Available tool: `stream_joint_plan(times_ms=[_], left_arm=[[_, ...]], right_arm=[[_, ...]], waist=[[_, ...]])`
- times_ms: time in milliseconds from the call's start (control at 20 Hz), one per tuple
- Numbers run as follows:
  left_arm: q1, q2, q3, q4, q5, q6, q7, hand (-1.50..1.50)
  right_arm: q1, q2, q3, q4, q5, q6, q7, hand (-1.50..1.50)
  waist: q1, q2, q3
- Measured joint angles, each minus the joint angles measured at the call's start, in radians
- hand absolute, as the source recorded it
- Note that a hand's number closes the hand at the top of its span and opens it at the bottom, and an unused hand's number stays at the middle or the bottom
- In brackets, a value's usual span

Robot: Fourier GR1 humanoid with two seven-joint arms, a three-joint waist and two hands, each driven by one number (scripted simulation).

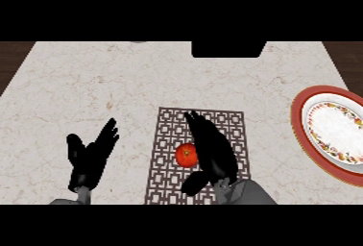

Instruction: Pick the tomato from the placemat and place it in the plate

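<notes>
Tomato [186, 155] lying on the patterned placemat [234, 126], low in the frame's centre, not yet lifted. Right hand [211, 153] stretched over the placemat just right of the tomato, fingers straight and pointing toward the frame's top, thumb spread low beneath it; open, gripping nothing, touching or nearly touching the tomato's right side. Left hand [89, 158] resting in the lower left, fingers up and relaxed, open, well apart from the placemat. Red-rimmed plate [305, 126] at the right edge, partly cut off, on the pale marble counter [92, 77]. Dark block [228, 48] at top centre.
</notes>
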Motion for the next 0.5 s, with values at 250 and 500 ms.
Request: stream_joint_plan(times_ms=[250, 500], left_arm=[[0.022, -0.005, 0.018, -0.015, -0.015, -0.022, -0.002, 0.00], [0.009, -0.022, 0.032, 0.003, -0.031, -0.030, 0.002, 0.00]], right_arm=[[-0.015, 0.014, 0.019, 0.066, 0.036, -0.028, 0.006, -1.50], [-0.021, 0.024, 0.044, 0.098, 0.089, -0.030, 0.060, -1.50]], waist=[[0.001, 0.000, 0.000], [0.000, 0.000, 0.000]])
